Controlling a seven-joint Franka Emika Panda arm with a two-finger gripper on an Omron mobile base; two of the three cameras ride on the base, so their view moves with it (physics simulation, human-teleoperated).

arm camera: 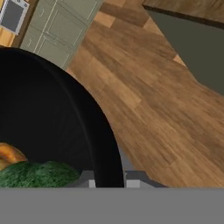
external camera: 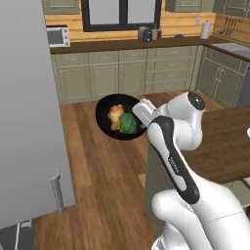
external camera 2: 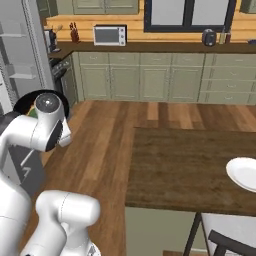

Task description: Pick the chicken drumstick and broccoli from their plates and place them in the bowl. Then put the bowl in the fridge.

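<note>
The glossy black bowl [external camera: 108, 125] hangs in the air over the wooden floor, beside the fridge's open grey door [external camera: 27, 122]. In it lie the golden-brown chicken drumstick [external camera: 115, 116] and the dark green broccoli [external camera: 129, 124]. My gripper [external camera: 142, 122] is shut on the bowl's right rim. In the hand view the bowl's rim [arm camera: 98, 140] runs between my fingertips [arm camera: 91, 183], with the broccoli [arm camera: 39, 174] and the drumstick [arm camera: 8, 154] at the lower left. In the right base view the bowl [external camera 2: 24, 103] peeks out behind my arm, in front of the fridge's pale shelves [external camera 2: 15, 70].
A dark wooden table [external camera 2: 190, 165] stands to my right with a white plate [external camera 2: 244, 173] on its right side and a chair below. The fridge door's handle [external camera: 57, 193] juts out low. Green-grey cupboards [external camera: 122, 73] line the back wall.
</note>
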